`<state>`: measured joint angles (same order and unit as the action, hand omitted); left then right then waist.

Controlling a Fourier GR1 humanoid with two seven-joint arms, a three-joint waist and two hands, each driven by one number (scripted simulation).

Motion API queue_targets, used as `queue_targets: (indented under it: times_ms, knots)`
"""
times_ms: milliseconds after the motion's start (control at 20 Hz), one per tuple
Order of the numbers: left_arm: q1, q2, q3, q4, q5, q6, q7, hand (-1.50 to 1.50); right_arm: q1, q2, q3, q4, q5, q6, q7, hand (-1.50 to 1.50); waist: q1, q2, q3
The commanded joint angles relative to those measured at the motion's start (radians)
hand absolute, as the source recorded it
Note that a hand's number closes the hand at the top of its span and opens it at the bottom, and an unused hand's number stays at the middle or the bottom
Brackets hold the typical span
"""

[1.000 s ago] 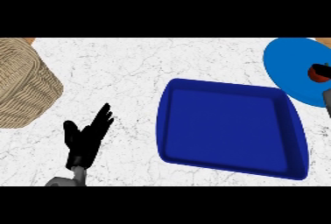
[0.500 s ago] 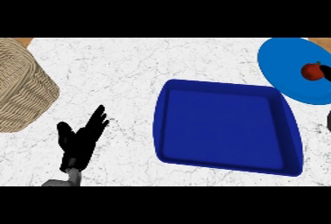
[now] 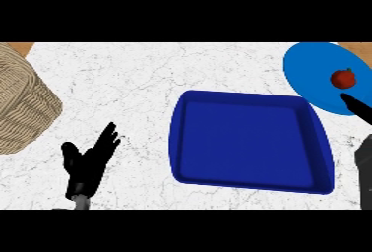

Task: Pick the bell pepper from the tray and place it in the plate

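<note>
1. Blue plate (image 3: 312,74) is seen in the head view at the upper right of a white marbled counter (image 3: 138,78), with the red pepper (image 3: 344,78) lying on it near its right side.
2. A dark blue tray (image 3: 251,142) is shown in the middle, just beside the plate's lower left edge; nothing is seen in it.
3. The right hand (image 3: 357,106) is seen only as dark straight fingers at the right edge, just below the pepper and apart from it; it is read as open and holding nothing.
4. The left hand (image 3: 91,157) is shown at the lower left, open with fingers up, resting.
5. A woven basket (image 3: 18,103) is seen at the left edge.
6. The placing is judged done; the right hand is best drawn away clear of the pepper, so that it is not nudged off the plate.
</note>
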<state>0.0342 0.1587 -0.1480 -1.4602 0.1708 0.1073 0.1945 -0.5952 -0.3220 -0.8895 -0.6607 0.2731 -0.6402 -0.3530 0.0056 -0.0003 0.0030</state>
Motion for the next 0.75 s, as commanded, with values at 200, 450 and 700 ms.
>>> queue_targets:
  times_ms: [200,450,700]
  knots:
    - [-0.036,-0.032,0.009,-0.011,-0.018,0.029,0.077,0.00,0.184,0.153,0.193,-0.258,0.048,-0.016,0.145,-1.50,-0.012,-0.003,-0.004]
    - [0.013,-0.045,0.006,0.015,-0.055,0.016,-0.002,0.00,0.351,0.235,0.305,-0.513,0.075,-0.019,0.291,-1.50,-0.009,-0.002,-0.004]
    - [0.047,-0.023,0.012,-0.112,-0.054,0.006,0.107,0.00,0.457,0.262,0.368,-0.631,0.082,-0.052,0.336,-1.50,-0.006,-0.002,-0.003]
